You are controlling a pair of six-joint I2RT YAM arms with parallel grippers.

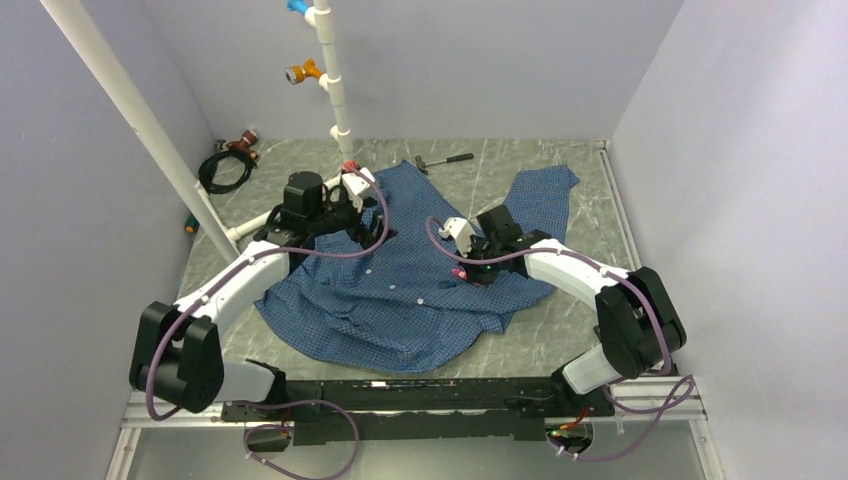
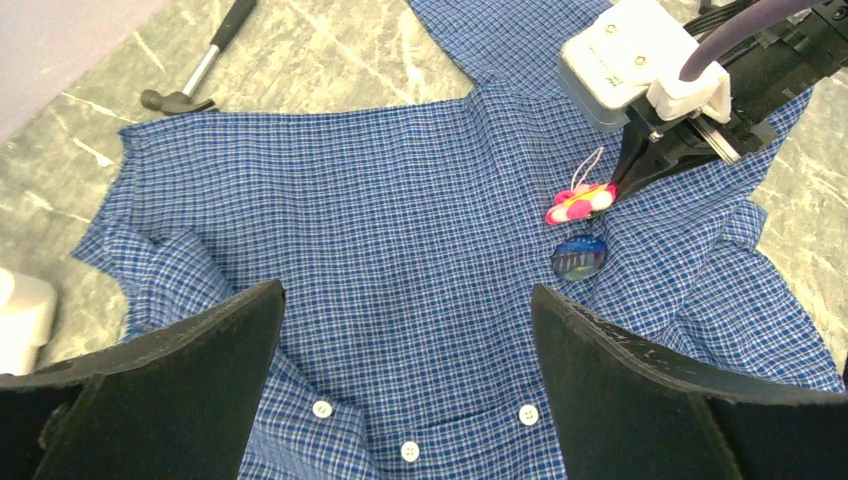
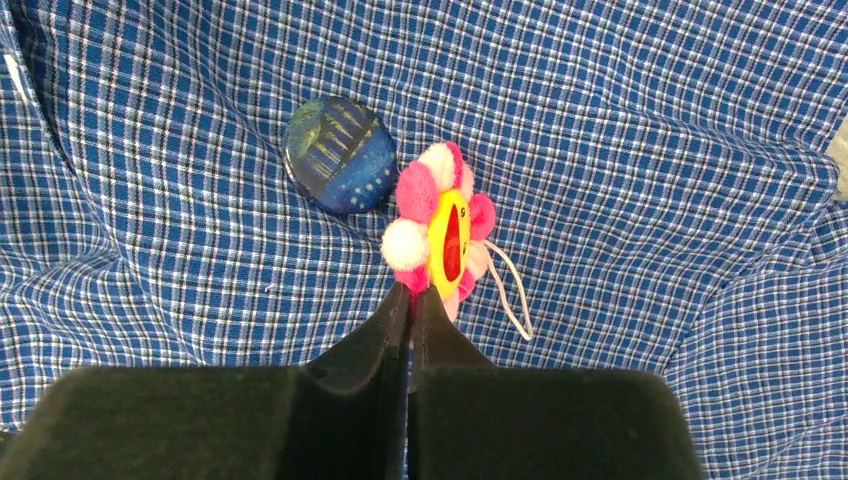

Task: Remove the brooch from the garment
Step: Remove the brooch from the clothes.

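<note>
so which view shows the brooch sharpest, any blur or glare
right wrist: brooch crisp and evenly lit, its own fingers a soft dark mass up close; left wrist: brooch small but clear, slight sheen on the round blue badge; top external: brooch only a pink speck, no harsh glare

hammer (image 1: 445, 160), coiled black hose (image 1: 225, 170) and white pipes (image 1: 330, 80) on grey table (image 1: 540, 335).

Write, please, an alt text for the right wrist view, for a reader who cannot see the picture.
The right end effector, its black jaws shut, pinches the lower edge of a pink-and-white flower brooch with a yellow centre. The brooch sits on a blue checked shirt, close beside a round dark blue badge.
</note>
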